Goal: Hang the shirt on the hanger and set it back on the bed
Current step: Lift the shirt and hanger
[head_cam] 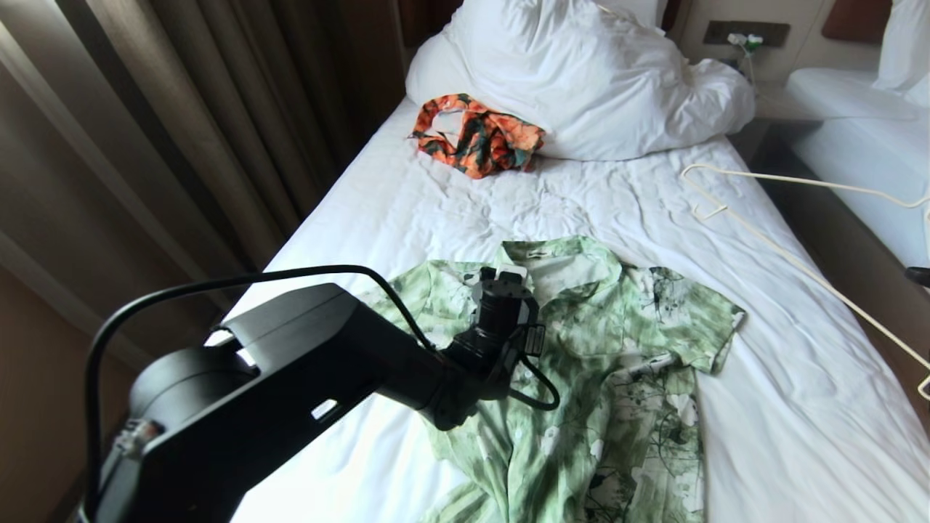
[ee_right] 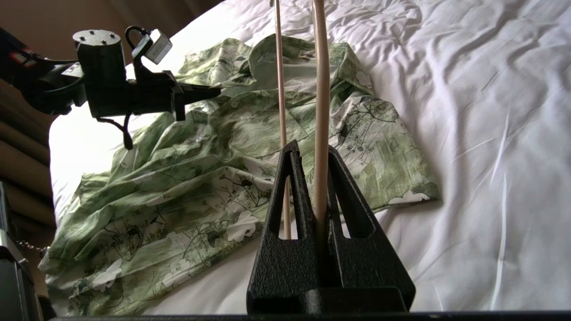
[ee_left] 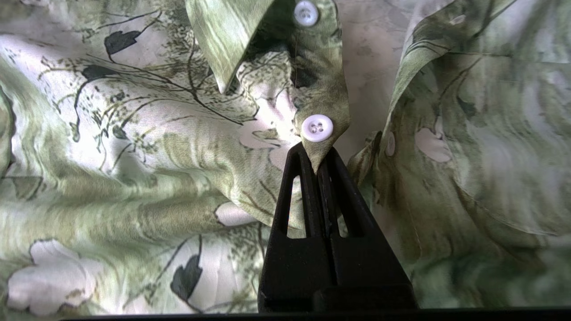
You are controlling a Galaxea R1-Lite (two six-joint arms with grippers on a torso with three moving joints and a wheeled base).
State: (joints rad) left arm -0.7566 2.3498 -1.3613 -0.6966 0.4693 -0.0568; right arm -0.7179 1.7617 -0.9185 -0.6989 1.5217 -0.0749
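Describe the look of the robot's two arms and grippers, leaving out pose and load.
The left arm is matte black with chunky, angular housings and a thin black cable looping over it. A small white-capped camera module sits at its wrist. The left gripper has two black, textured, wedge-shaped fingers with triangular cut-outs. The right gripper looks identical; its arm is out of view.

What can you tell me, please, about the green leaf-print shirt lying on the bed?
The short-sleeved, collared, light green and white shirt with dark leaf print lies face up and rumpled on the white-sheeted bed, collar toward the pillows. Thin fabric, white buttons. Its front is partly open; the left pincer is shut on the button edge below the collar.
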